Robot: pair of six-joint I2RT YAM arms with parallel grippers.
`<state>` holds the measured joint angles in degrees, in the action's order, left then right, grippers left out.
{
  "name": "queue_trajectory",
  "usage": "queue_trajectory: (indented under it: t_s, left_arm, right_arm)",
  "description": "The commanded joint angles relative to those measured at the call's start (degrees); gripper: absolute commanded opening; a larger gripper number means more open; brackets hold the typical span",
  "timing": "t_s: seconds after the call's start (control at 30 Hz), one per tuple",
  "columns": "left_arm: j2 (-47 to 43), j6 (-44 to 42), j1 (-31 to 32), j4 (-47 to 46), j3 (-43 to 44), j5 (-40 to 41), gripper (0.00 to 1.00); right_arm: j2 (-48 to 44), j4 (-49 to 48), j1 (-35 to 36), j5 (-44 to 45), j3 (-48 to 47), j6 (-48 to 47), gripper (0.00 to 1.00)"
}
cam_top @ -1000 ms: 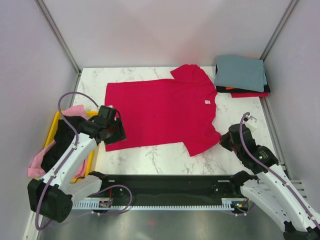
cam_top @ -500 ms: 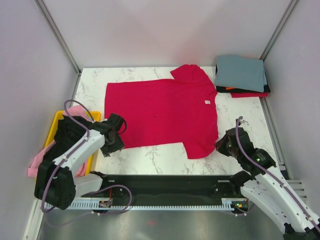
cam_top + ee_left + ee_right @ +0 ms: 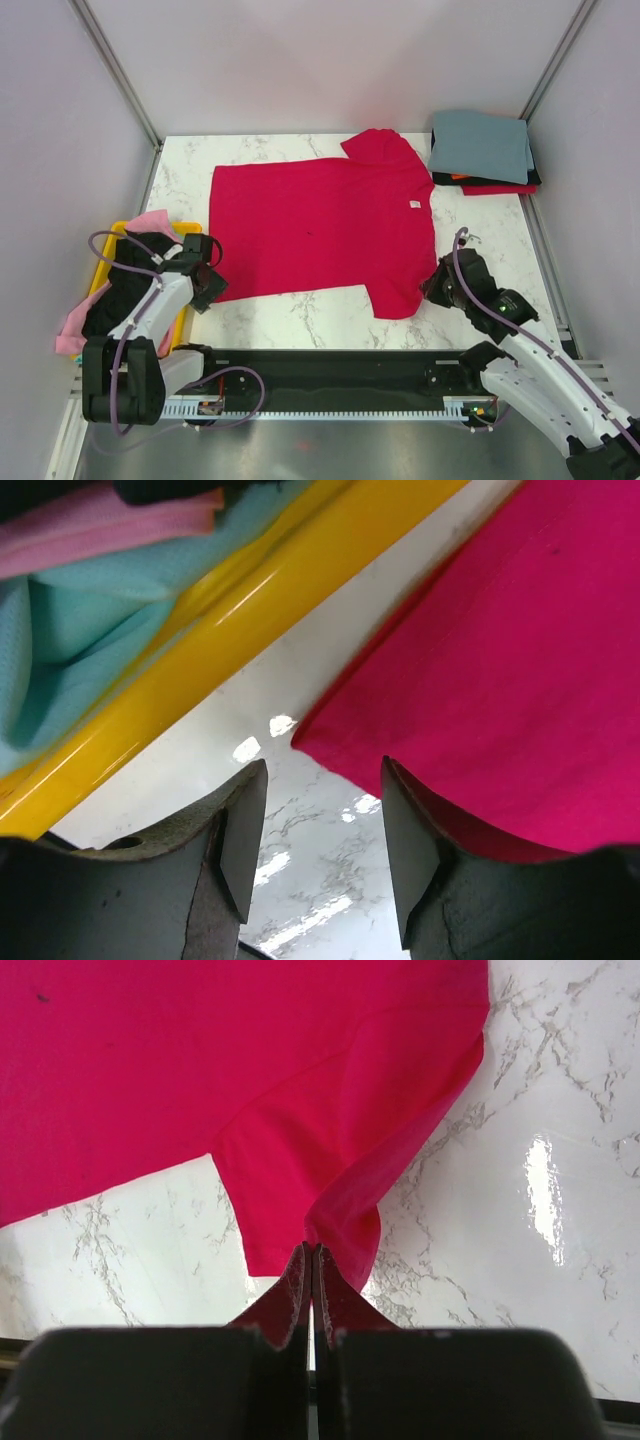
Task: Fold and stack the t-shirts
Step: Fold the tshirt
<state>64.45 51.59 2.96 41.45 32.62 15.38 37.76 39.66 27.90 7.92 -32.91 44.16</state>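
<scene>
A crimson-red t-shirt (image 3: pixel 320 220) lies spread flat on the marble table, with a small white neck tag (image 3: pixel 413 204) near its right side. My right gripper (image 3: pixel 432 290) is at the near sleeve. In the right wrist view the right gripper (image 3: pixel 312 1252) is shut, and the sleeve cloth (image 3: pixel 345 1210) gathers into a fold at its tips. My left gripper (image 3: pixel 213 288) hovers by the shirt's near left corner. The left wrist view shows the left gripper (image 3: pixel 323 770) open, with only bare marble between its fingers and the red hem (image 3: pixel 330 750) just beyond.
A folded stack stands at the back right, a grey-blue shirt (image 3: pixel 482 145) on top with black and red ones under it. The yellow bin (image 3: pixel 108 238) at the left edge holds pink (image 3: pixel 150 220), black (image 3: pixel 125 290) and teal (image 3: pixel 60 630) shirts. White walls enclose the table.
My left arm has drawn back left, from the shirt's near left edge to beside the bin. My right gripper has moved left, and the near sleeve's edge has shifted inward with it.
</scene>
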Motion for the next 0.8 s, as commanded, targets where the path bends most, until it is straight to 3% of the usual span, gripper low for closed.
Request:
queue_trajectory:
  t_s: [0.0,0.43,0.53,0.57,0.67,0.77]
  left_arm:
    - [-0.4,-0.6,-0.8,-5.7,-0.5,0.3,0.57]
    - [-1.5,0.7,-0.8,-9.1,-4.3,-1.7,0.49]
    - [0.4,0.3,-0.8,-9.2,-3.4,-1.7,0.40]
    - [1.5,-0.4,-0.8,-9.6,-3.4,-2.0,0.27]
    - [2.4,-2.4,-0.8,-11.0,-2.8,-3.0,0.10]
    - [1.3,-4.1,-0.8,-11.3,-2.5,-3.2,0.02]
  right_arm:
    - [0.4,-2.9,0.2,-0.4,0.3,-1.4,0.00]
    - [1.6,-3.1,0.1,0.4,0.6,-1.7,0.00]
    - [1.6,-3.1,0.1,0.5,0.5,-1.5,0.00]
    - [1.7,-3.1,0.1,0.7,0.6,-1.4,0.00]
    - [2.1,-3.6,0.1,1.4,0.9,-1.4,0.00]
    - [3.1,-4.2,0.1,1.8,1.3,-1.3,0.00]
